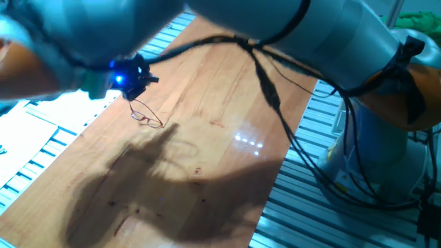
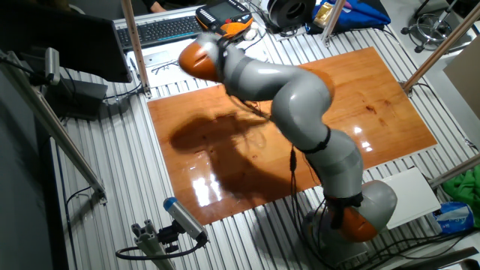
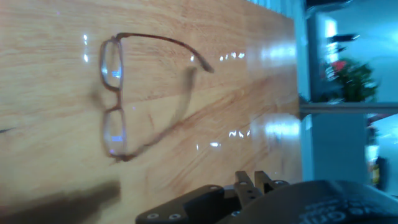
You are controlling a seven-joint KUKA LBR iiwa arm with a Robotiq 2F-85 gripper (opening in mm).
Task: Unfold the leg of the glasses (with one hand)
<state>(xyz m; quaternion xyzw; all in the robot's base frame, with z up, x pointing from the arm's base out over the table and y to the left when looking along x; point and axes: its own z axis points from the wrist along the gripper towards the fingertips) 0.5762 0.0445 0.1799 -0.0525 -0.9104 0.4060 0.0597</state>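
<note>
The glasses (image 1: pixel 147 116) lie on the wooden board (image 1: pixel 207 158), a thin reddish-brown wire frame with clear lenses. In the hand view the glasses (image 3: pixel 115 99) lie at the left. One leg stretches away from the top hinge, and the other runs slanted from the bottom hinge. My gripper (image 1: pixel 136 93), black with a blue light, hovers well above the glasses without touching them. In the hand view the gripper (image 3: pixel 250 182) shows at the bottom edge, its fingertips close together with nothing between them. In the other fixed view my arm hides both the gripper and the glasses.
A black cable (image 1: pixel 265 83) hangs from my arm over the board. The board (image 2: pixel 375 97) rests on a slatted metal table. A keyboard (image 2: pixel 161 30) lies behind it, with upright posts (image 2: pixel 135 52) at its corners and a white sheet (image 2: pixel 409 187) at its front right.
</note>
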